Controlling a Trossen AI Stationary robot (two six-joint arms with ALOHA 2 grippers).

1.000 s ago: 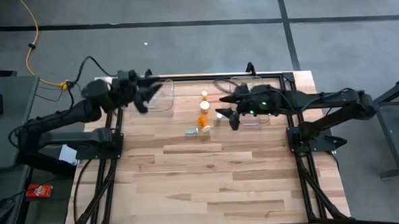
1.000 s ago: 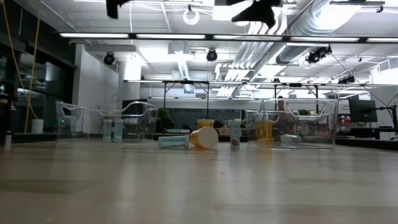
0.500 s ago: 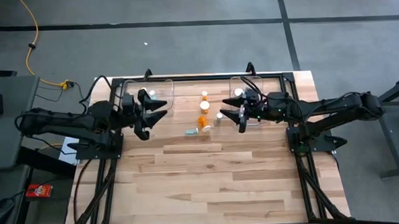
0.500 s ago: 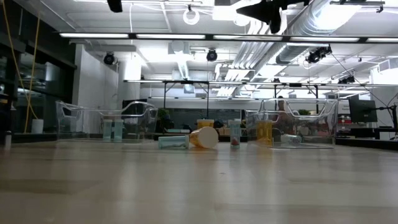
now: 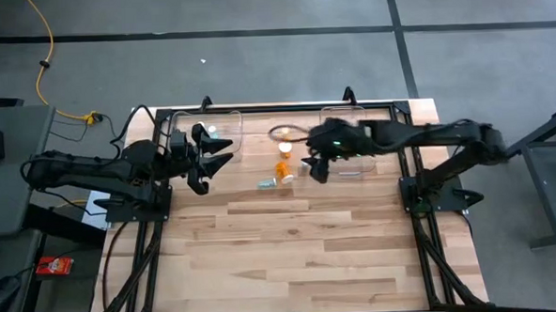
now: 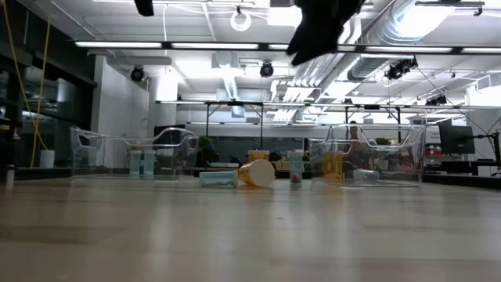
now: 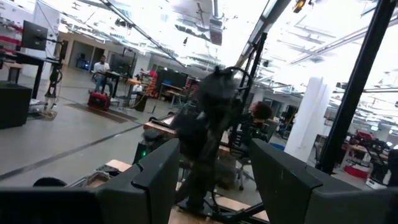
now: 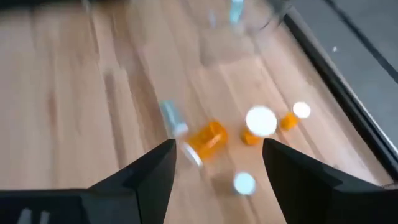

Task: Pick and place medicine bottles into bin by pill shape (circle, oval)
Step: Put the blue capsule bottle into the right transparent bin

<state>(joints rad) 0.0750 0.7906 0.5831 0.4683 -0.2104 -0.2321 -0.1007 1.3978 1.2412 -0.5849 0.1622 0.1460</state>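
Several medicine bottles stand or lie in a cluster at the table's far middle. An orange one (image 8: 207, 138) and a clear one (image 8: 172, 118) lie on their sides. White-capped ones (image 8: 261, 120) stand upright nearby (image 5: 281, 152). My right gripper (image 8: 217, 152) hangs open above this cluster, slanting down, with nothing between its fingers (image 5: 314, 166). My left gripper (image 5: 214, 162) waits open near the left bin (image 5: 228, 130), pointing across the table, empty (image 7: 214, 155).
Two clear bins sit at the far edge, the left one (image 6: 102, 153) and the right one (image 6: 391, 157), each with bottles inside. A black frame (image 5: 257, 107) runs round the table. The bare wooden top (image 5: 291, 249) stretches toward the near edge.
My left gripper has drawn back from above the left bin toward the near edge, tipped upward, then kept still. My right gripper has stayed over the bottle cluster, sinking and tipping further down. Both stay open. The bottles have not moved.
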